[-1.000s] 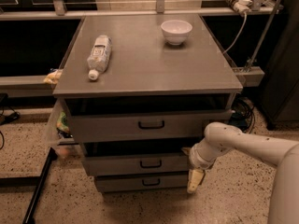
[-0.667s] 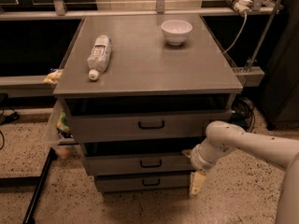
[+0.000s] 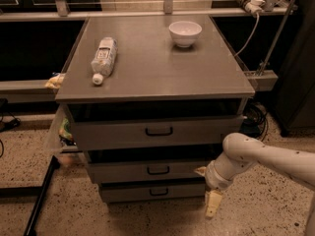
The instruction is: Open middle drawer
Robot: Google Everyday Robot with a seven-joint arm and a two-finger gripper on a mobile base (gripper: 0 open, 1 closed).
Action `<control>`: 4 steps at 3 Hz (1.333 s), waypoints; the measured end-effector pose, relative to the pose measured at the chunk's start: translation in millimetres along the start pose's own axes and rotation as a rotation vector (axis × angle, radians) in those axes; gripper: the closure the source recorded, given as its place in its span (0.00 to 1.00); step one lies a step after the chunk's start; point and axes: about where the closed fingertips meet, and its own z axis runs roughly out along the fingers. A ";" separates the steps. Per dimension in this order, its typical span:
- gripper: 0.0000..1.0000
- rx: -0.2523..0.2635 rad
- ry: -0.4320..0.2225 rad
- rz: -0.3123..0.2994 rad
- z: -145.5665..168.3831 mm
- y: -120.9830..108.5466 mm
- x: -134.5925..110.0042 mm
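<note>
bottle [image 3: 104, 58]: lying on its side, left part of cabinet top [image 3: 147, 77], cap toward the front edge; same spot as a second ago.
top drawer [image 3: 118, 132]: tallest front, directly under the cabinet top; untouched.
middle drawer [image 3: 123, 171]: second front down, between top drawer and bottom drawer [image 3: 128, 193]; small black handle [image 3: 158, 170] at centre; front in the same place as a second ago, no visible pull-out.
bowl [image 3: 185, 32]: white, upright, back right of cabinet top; unchanged.
gripper [image 3: 210, 193]: low, by the right end of the middle and bottom fronts, hanging toward the floor; well right of the handle, not touching it.
pincer state: open, fingers apart.
arm [image 3: 266, 159]: white, reaching in from the right edge, wrist just beside the middle drawer's right end.
change: slight drop and small rightward shift of the gripper over the last second; no other motion in the scene.
meaning for task: judged as no progress yet; drawer not opened, handle not grasped; drift away from the handle rather than toward it, possibly repositioning.
next need: probably a swing left and up to handle height, a clamp on the bar, then a straight pull outward.
risk: snag on the drawer's right corner, or a grab of the bottom drawer's handle by mistake.
</note>
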 end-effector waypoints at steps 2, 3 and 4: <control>0.00 0.273 -0.055 -0.119 -29.0 29.0 -13.1; 0.00 0.450 -0.090 -0.169 -39.8 16.1 -17.4; 0.00 0.558 -0.116 -0.191 -44.3 -0.5 -16.7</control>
